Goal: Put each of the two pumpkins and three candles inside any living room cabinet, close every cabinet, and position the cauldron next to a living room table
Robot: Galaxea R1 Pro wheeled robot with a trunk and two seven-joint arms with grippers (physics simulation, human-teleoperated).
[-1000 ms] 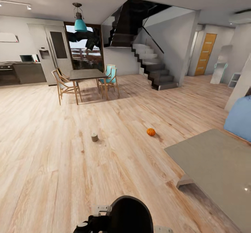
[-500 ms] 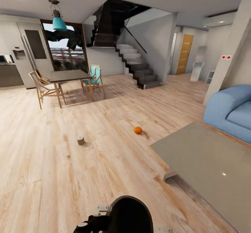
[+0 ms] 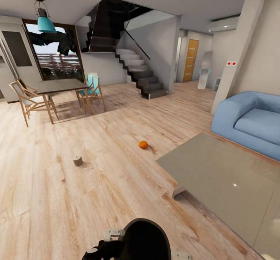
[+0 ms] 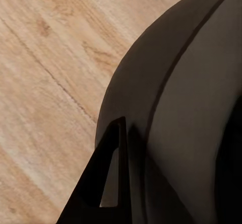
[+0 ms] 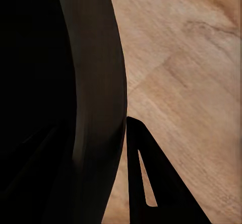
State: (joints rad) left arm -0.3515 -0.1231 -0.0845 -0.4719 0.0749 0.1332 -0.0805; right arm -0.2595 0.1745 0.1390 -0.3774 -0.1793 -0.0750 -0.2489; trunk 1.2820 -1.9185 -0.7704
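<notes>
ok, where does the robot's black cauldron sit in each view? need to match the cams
Head view: black cauldron at the bottom edge, centre, over the wood floor.
Left wrist view: the cauldron is the big dark curve, with floor beside it.
Right wrist view: the cauldron is the dark curved band, with floor beside it.
Shared landmark: the light wood-plank floor.

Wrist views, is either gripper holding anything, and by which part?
Both hold the cauldron, by its sides. Each shows one dark finger beside a large dark curved surface over the wood floor.
</notes>
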